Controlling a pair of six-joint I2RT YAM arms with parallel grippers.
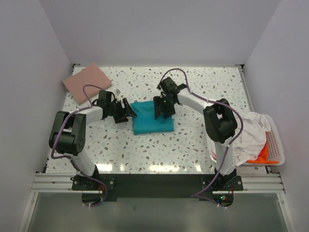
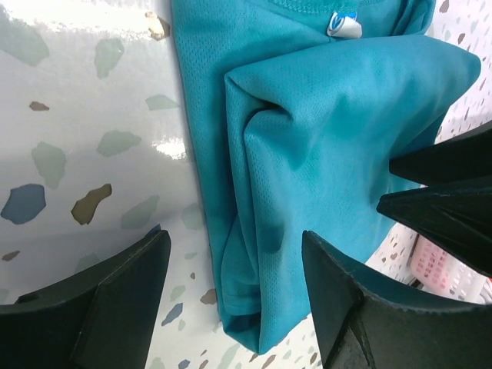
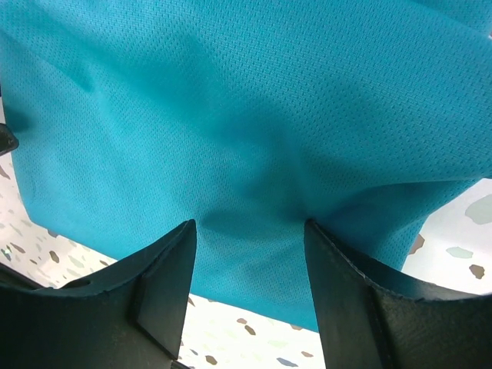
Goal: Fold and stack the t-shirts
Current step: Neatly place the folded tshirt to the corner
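Speckled terrazzo table (image 1: 193,145), walled in white on three sides. At its centre lies the teal t-shirt (image 1: 152,117), folded into a rough rectangle. The left gripper (image 1: 128,110) sits at the shirt's 9 o'clock edge, jaws spread wide and holding nothing, with one finger over bare table and the other over cloth. The right gripper (image 1: 161,110) is at the 1 o'clock edge, also released, its fingers apart above the fabric. A folded pink t-shirt (image 1: 87,82) lies well apart at 10 o'clock, by the table's corner. At 4 o'clock, a slotted basket (image 1: 275,145) on the right edge holds a white shirt (image 1: 251,133) and an orange shirt (image 1: 263,155). Bare tabletop lies open at 12 and 6 o'clock.
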